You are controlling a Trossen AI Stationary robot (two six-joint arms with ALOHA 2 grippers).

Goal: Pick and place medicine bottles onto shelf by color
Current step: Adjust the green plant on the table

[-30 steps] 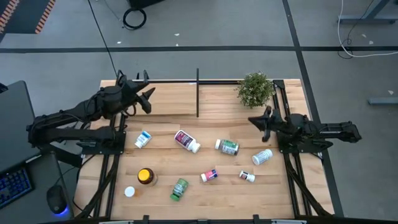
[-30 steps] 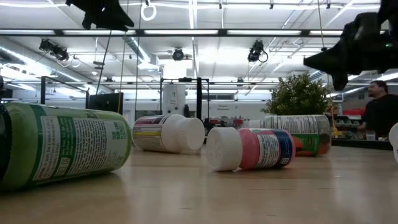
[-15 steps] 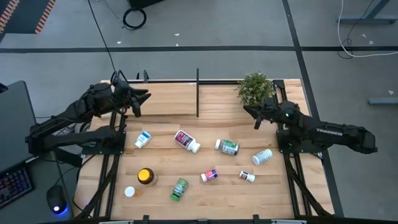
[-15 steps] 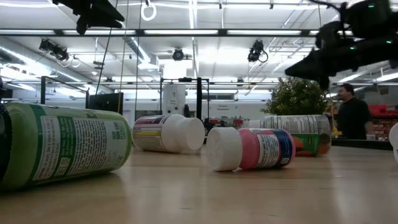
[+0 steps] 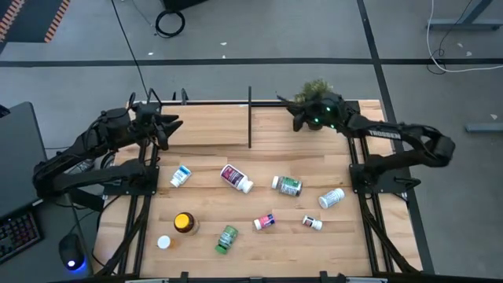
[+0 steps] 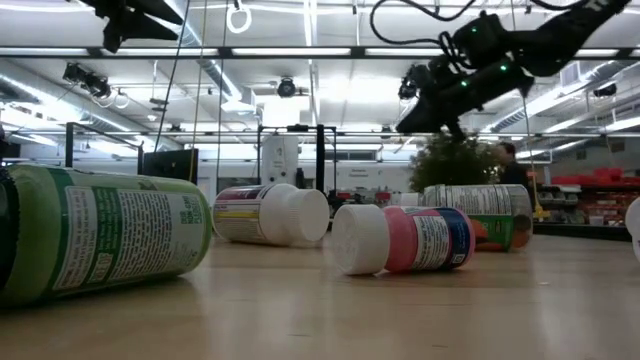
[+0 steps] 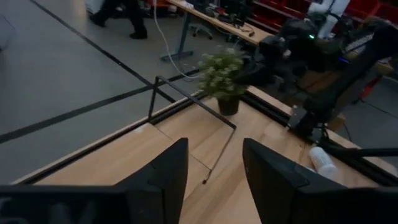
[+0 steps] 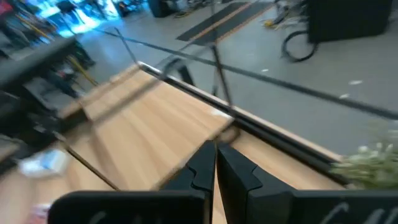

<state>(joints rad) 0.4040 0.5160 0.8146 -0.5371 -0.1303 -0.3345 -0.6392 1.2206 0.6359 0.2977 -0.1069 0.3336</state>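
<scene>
Overhead, the left tool (image 5: 174, 126) hangs open and empty above the shelf's (image 5: 212, 126) left end. Across the bench (image 5: 259, 244), the right tool (image 5: 284, 104) is pressed shut with nothing in it, up over the shelf beside the plant (image 5: 314, 86). None of the bottles is on the shelf: all lie scattered on the bench nearer the front, among them a green bottle (image 5: 227, 238) and an amber one (image 5: 185, 223).

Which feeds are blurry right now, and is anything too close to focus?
Right wrist view is motion-smeared: shelf rods and plant streak. Left wrist view is mildly soft around the plant. Low view: green bottle looms close, ceiling lights glare. High view is sharp.
</scene>
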